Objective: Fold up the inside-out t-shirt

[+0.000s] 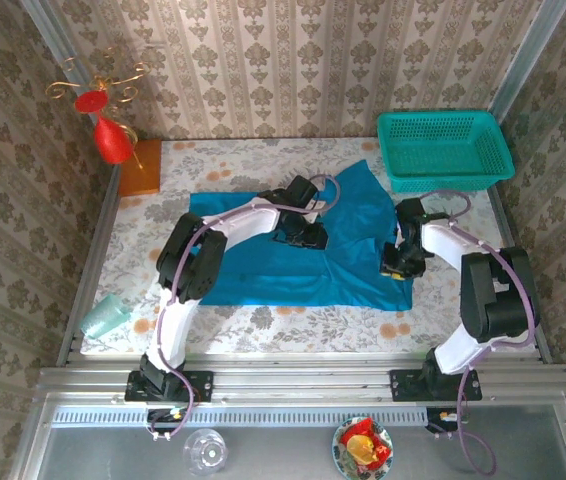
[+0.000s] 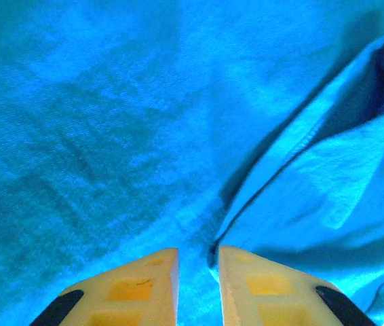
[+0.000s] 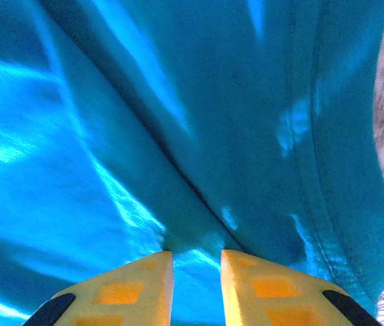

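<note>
I see the inside-out t-shirt (image 1: 263,275) spread on the middle of the table (image 1: 223,325). Its long side lies along the near edge, and one pointed part reaches toward the far right corner. There the teal basket (image 1: 443,150) stands just beside it; I cannot tell if they touch.

The left gripper (image 1: 301,236) is low over the middle of the shirt, on the side toward the far edge. In the left wrist view its two fingers stand a little apart, with flat cloth in the narrow gap. A folded edge of the cloth ends just in front of the right finger.

The right gripper (image 1: 395,262) is at the shirt's right side, well in from the right edge of the table. Its fingers are also a little apart, and a crease of cloth runs up to the gap.
</note>
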You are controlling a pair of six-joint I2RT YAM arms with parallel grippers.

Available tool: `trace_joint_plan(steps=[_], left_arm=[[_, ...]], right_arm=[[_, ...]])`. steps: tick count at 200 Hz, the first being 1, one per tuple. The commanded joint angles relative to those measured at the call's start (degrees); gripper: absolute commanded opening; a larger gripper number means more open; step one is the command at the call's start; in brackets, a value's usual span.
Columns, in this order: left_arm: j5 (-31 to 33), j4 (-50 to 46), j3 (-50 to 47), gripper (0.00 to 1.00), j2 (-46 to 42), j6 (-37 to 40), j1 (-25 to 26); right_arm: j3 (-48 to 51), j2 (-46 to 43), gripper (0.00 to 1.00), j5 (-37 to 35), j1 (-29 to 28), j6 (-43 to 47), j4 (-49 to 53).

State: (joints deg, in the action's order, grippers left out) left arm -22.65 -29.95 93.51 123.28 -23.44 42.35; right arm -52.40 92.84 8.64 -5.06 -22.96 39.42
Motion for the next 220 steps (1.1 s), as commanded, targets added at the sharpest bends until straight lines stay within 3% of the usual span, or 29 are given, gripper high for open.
trace_joint_plan(steps=[1,31,67,117,126,151,171,197,220], left_arm=[[1.37,-2.39,1.64,0.24,-3.31,1.48,0.06],[4.08,-1.87,-2.69,0.24,-7.78,0.76,-0.80],[7.14,-1.51,-13.06,0.24,-17.59,-1.41,-5.28],[12.37,-7.98,-31.23,0.25,-34.99,-3.54,-15.77],[12.07,-8.74,-35.04,0.25,-38.00,-3.79,-19.75],[11.05,-10.08,-42.88,0.25,-44.52,-3.84,-26.16],[9.73,-8.93,-47.67,0.25,-46.85,-3.72,-29.14],[7.71,-6.86,-50.70,0.23,-44.13,-3.69,-31.02],[8.31,-5.76,-53.32,0.21,-41.64,-5.77,-32.67]], right_arm=[[2.47,0.50,0.24,-2.97,0.66,-2.38,0.45],[3.62,1.35,0.19,-9.63,1.18,-4.34,2.42],[3.04,0.02,0.18,-13.34,1.41,-4.90,4.66],[-0.10,-4.04,0.24,-16.89,1.16,-5.58,10.72],[-0.79,-5.37,0.26,-16.36,0.66,-5.90,11.93],[-1.74,-9.31,0.34,-12.49,-1.66,-6.78,14.10],[1.45,-12.69,0.37,-3.00,-1.97,-8.15,10.07],[8.34,-14.82,0.41,10.93,-1.58,-11.66,0.38],[13.19,-14.31,0.42,13.72,-0.26,-14.51,-4.86]])
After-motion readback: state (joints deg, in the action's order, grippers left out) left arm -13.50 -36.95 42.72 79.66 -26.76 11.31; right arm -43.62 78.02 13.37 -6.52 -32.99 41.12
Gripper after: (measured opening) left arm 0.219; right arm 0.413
